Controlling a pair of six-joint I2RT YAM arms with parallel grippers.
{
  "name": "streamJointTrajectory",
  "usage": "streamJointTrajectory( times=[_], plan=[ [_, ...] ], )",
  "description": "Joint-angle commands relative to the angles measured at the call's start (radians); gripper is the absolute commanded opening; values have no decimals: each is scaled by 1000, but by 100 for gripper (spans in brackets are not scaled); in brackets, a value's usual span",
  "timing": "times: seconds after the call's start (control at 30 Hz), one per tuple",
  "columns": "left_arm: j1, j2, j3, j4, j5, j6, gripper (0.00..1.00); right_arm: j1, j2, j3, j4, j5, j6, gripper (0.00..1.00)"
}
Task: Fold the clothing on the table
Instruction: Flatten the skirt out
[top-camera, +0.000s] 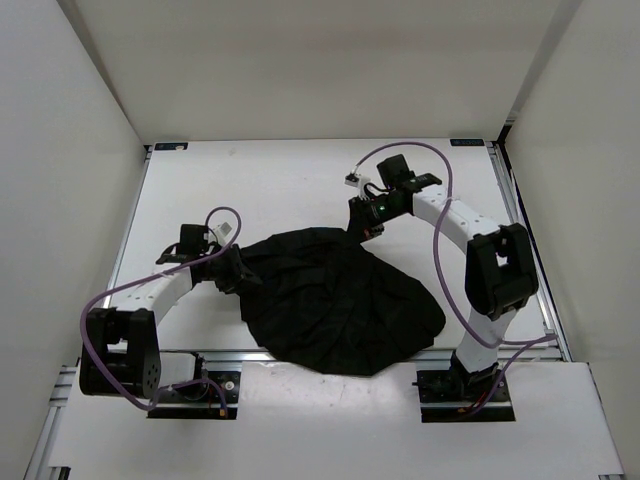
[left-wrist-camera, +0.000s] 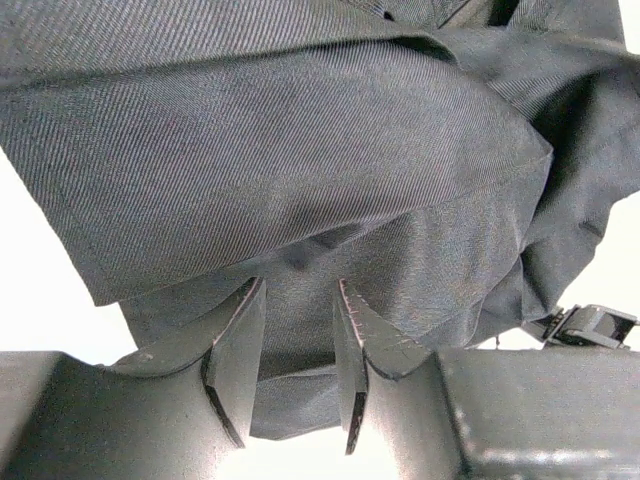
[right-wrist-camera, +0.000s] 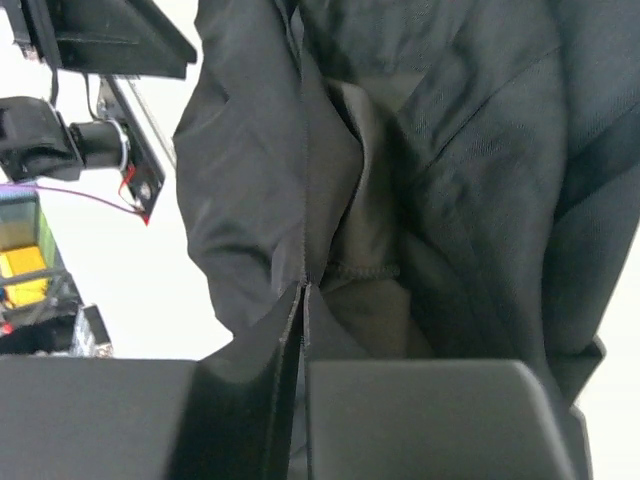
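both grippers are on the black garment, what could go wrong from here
The right gripper pinches only a thin seam edge of the clothing, so it may slip out on lifting. The left gripper doesn't hold the clothing yet, so the fold could come out uneven.

The left gripper (left-wrist-camera: 299, 286) has its fingers partly apart, with the clothing (left-wrist-camera: 300, 150) beyond their tips. The right gripper (right-wrist-camera: 304, 292) is squeezed tight on a thin fold. Both arms are bent.
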Motion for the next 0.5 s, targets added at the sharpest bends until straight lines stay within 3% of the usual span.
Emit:
streamJointTrajectory(
  times=[0.0,0.17,0.27,0.33,0.4,0.47],
  plan=[
    [7,-44,-7,33,34,-8,44,14,-92,13,-85,36,-43,0],
    [13,-57,-4,36,37,-15,43,-25,-104,109,-37,50,47,0],
    [11,-65,-2,37,37,-13,43,-39,-92,485,-43,260,113,0],
    [13,-64,1,44,43,-24,44,-51,-84,632,-31,373,162,0],
    [8,-59,8,36,49,-24,44,-52,-147,675,41,432,181,0],
    [5,-53,10,36,46,-19,44,-8,-231,619,135,544,139,0]
  ],
)
